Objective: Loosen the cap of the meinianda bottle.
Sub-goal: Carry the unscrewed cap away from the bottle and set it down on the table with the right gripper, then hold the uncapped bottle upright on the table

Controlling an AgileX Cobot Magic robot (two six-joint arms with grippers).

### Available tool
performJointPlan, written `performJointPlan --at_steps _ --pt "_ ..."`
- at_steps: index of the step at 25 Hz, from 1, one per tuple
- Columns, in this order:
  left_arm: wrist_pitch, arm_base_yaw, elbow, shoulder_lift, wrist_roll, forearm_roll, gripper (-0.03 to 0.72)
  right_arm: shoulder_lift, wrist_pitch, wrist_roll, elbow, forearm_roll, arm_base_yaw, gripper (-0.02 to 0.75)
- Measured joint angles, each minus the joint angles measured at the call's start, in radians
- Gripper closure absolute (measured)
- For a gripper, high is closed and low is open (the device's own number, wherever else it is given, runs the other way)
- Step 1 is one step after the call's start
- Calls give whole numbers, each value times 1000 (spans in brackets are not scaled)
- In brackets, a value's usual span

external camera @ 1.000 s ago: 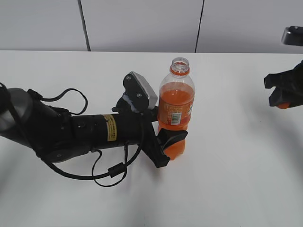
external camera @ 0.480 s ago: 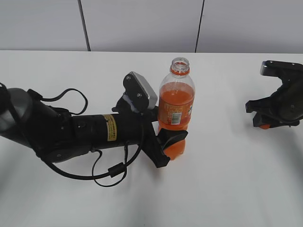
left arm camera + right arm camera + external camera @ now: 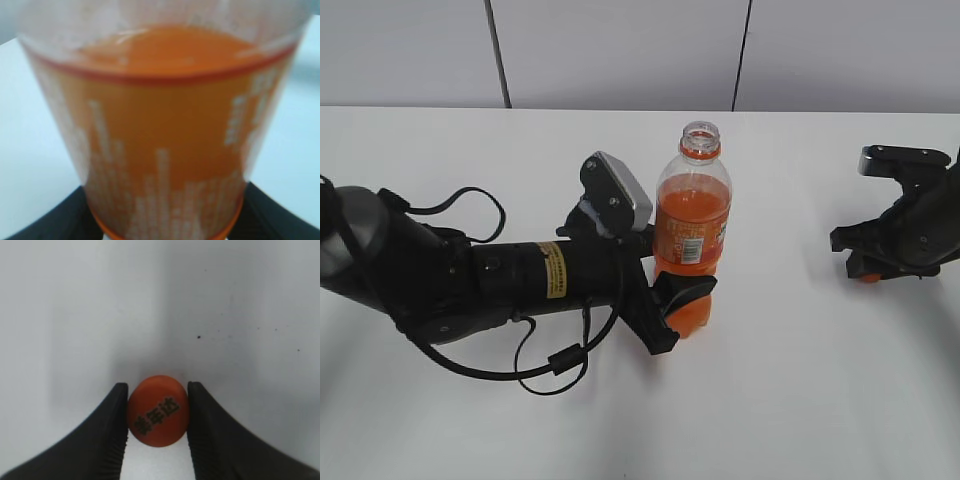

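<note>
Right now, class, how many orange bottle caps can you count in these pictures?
1. The cap is off the bottle, gripped in the right tool low over the table's right side. None looks hidden.

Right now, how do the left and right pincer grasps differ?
The left pincer is clamped around the lower body of the upright meinianda bottle, whose neck is open; the right pincer holds the small orange cap, well off to the bottle's right. The left arm lies low along the table; the right pincer points down at it. The left load is tall, the right tiny. Both are shut on orange items.
</note>
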Motion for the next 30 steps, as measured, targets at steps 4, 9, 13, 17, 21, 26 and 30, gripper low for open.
performJointPlan --at_steps 4,9,13,17,21,26,30 --pt "0 0 0 0 0 0 284 0 -2 0 1 0 0 465" --pt "0 0 0 0 0 0 284 0 -2 -1 2 0 0 423" --pt "0 0 0 0 0 0 284 0 -2 -2 2 0 0 244" --pt "0 0 0 0 0 0 284 0 10 -2 2 2 0 159" --pt "17 0 0 -5 0 -3 284 0 29 -2 2 25 0 153" --pt "80 1 0 -7 1 -3 151 -11 36 -2 2 35 0 152" --pt "111 2 0 -7 1 -3 90 -55 38 -2 3 37 0 152"
